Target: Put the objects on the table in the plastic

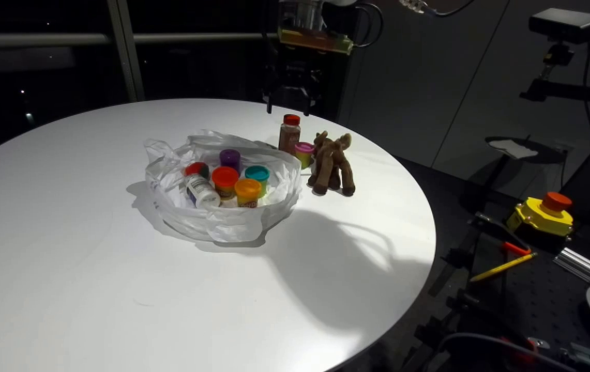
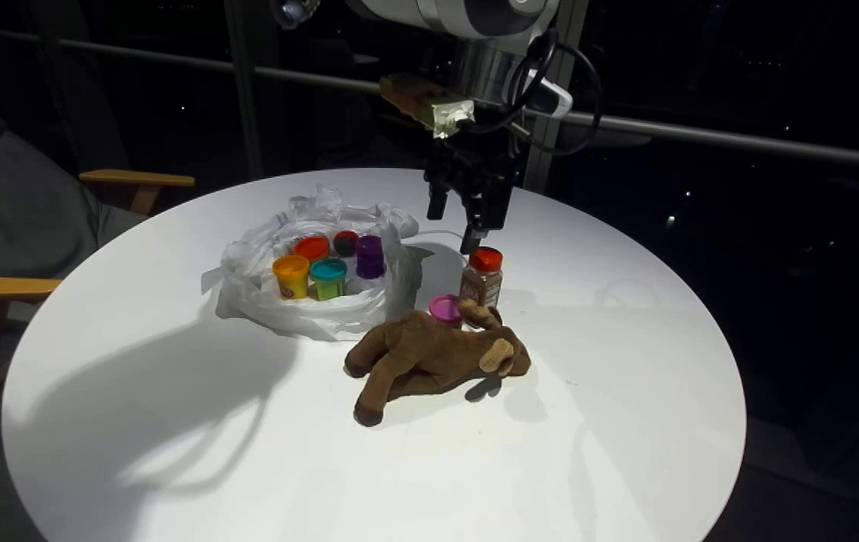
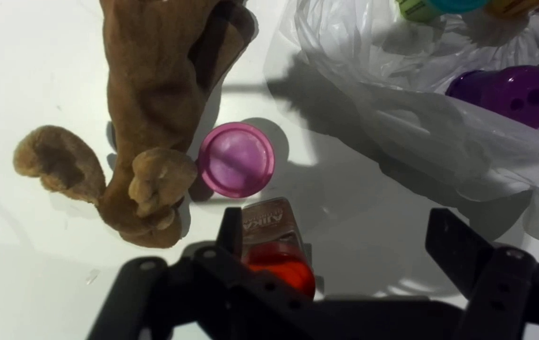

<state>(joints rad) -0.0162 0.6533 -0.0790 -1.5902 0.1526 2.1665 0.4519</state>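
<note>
Claw (image 1: 288, 110): spread wide, released, hanging near the red-capped bottle (image 1: 289, 136) and clear of it in an exterior view; black, angular fingers (image 3: 458, 250) on either side of it in the wrist view.
Table (image 1: 93, 299): broad, round, smooth, white.
Plastic (image 1: 232, 227): resting on the table, left of the red-capped bottle in both exterior views; thin, translucent, crinkled, with uneven, bowl-like walls.
Red-and-dark item (image 1: 196, 169): inside the plastic, rounded, partly hidden.
White bottle (image 1: 202, 192): inside the plastic, at a slant; smooth, cylindrical, with printed label.
Red-lidded tub (image 1: 225, 181): inside the plastic; short, round, flat-topped.
Purple cup (image 1: 230, 159): inside the plastic; glossy, cylindrical.
Orange-lidded tub (image 1: 247, 192): inside the plastic; round-lidded, yellowish below.
Teal-lidded tub (image 1: 257, 176): inside the plastic, just beside the orange-lidded tub; green-sided.
Red-capped bottle: upright on the table, outside the plastic; clear, flat-sided, with brownish contents and "AJIKA" lettering in the wrist view.
Pink-lidded tub (image 1: 304, 154): on the table, just beside the red-capped bottle; round, raised-rimmed.
Brown plush animal (image 1: 330, 155): on the table, just beside the pink-lidded tub; soft, floppy-legged, dark-footed, with lighter, fuzzier tufts at the head.
</note>
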